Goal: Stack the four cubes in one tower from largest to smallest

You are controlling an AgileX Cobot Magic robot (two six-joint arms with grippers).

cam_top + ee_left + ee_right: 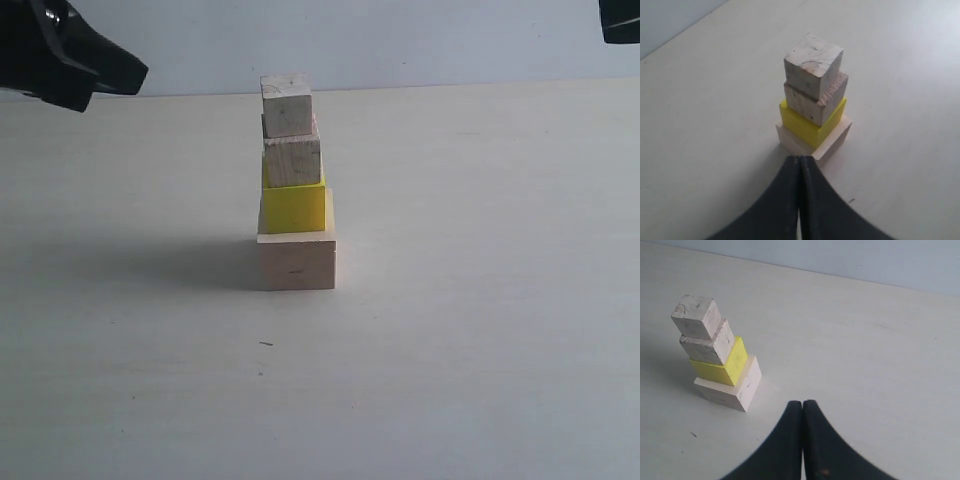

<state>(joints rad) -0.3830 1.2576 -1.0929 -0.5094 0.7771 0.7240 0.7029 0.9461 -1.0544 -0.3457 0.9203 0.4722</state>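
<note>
Near edge of desk (480, 380): bare pale surface, with one small dark mark (265, 344) in front of the stack.
Tower (293, 190): stands about midway between the left and right edges, past the middle toward the far edge. All four cubes are on it.
Order, bottom up: large pale wood cube (297, 262) on the desk, then yellow cube (294, 208), brownish wood cube (293, 160), smallest pale wood cube (287, 105).
Alignment: top cube sits a little toward the left edge and is slightly twisted on the one below. Each cube rests fully on its neighbour.
Long axis: vertical, no lean that I can make out.
Shadow (150, 265): falls from the tower toward the left edge.
Left hand (800, 159): fingers pressed together, holding nothing, up by the far left corner. The tower lies straight ahead of its tips.
Right hand (803, 402): fingers pressed together, empty, up by the far right corner. The tower lies off to one side of its line.
Nearer arm: left, judging by the exterior view.
Status: the stack looks finished. Any touch-up of the top cube would want a straight-down approach from the left hand.
</note>
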